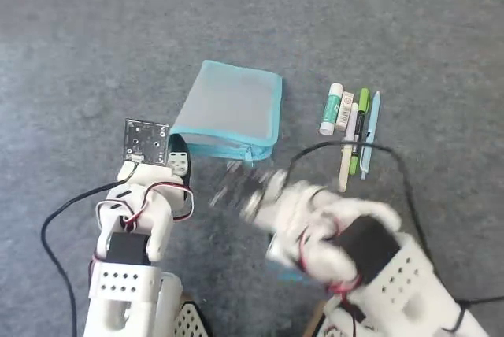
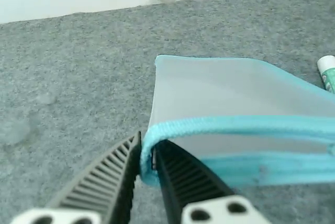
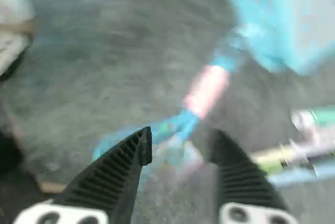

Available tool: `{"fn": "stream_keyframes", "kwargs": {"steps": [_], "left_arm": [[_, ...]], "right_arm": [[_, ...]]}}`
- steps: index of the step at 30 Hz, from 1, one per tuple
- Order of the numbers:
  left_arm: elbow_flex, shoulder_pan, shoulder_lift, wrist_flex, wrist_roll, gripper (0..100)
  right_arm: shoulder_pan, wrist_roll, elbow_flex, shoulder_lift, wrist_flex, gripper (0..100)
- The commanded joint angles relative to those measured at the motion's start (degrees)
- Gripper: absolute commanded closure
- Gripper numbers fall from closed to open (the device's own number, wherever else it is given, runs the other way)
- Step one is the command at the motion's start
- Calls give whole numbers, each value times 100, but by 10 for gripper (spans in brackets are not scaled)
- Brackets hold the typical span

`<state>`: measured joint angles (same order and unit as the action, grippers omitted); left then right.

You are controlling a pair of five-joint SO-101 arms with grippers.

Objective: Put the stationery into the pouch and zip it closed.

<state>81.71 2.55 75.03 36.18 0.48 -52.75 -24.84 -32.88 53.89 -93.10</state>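
Left gripper [image 2: 146, 157] pinched on teal rim at corner of one mesh pouch [image 2: 230, 90], mid-table. Right gripper [image 3: 180, 148] spread above table near pouch's front edge; one blurred pink-and-blue cord [image 3: 207, 92] just ahead. Five pieces side by side toward right edge: glue stick [image 1: 331, 109], eraser, cream pen [image 1: 347, 148], green marker [image 1: 361, 112], blue pen [image 1: 370, 128].

My right gripper [image 1: 240, 187] is a smear in the high view, and from its wrist the pouch [image 3: 282, 20], the pens [image 3: 298, 156] and a pink-and-blue thing [image 3: 207, 90] are too blurred to make out. From my left wrist the pouch and the glue stick [image 2: 327, 69] run off the edge, and the pouch's rim covers a fingertip of my left gripper [image 2: 146, 143].
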Motion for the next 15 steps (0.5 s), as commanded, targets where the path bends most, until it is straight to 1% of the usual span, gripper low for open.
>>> {"fn": "stream_keyframes", "kwargs": {"steps": [1, 3, 5, 7, 9, 13, 15], "left_arm": [[-48, 53, 62, -18, 105, 987], [-48, 53, 62, -18, 105, 987], [-57, 53, 62, -9, 105, 987], [-66, 53, 62, -9, 105, 987], [-66, 53, 62, -9, 105, 987], [-57, 53, 62, 0, 105, 987], [-57, 53, 62, 0, 105, 987]], "right_arm": [[-567, -132, 211, 242, -84, 547], [-374, -141, 316, 462, 75, 549], [101, -141, 273, 655, 409, 560], [602, -158, -62, 769, 963, 573], [945, -167, -571, 752, 1640, 585], [1112, -167, -1521, 488, 2967, 591], [1182, -360, -1618, 233, 3310, 592]]}}
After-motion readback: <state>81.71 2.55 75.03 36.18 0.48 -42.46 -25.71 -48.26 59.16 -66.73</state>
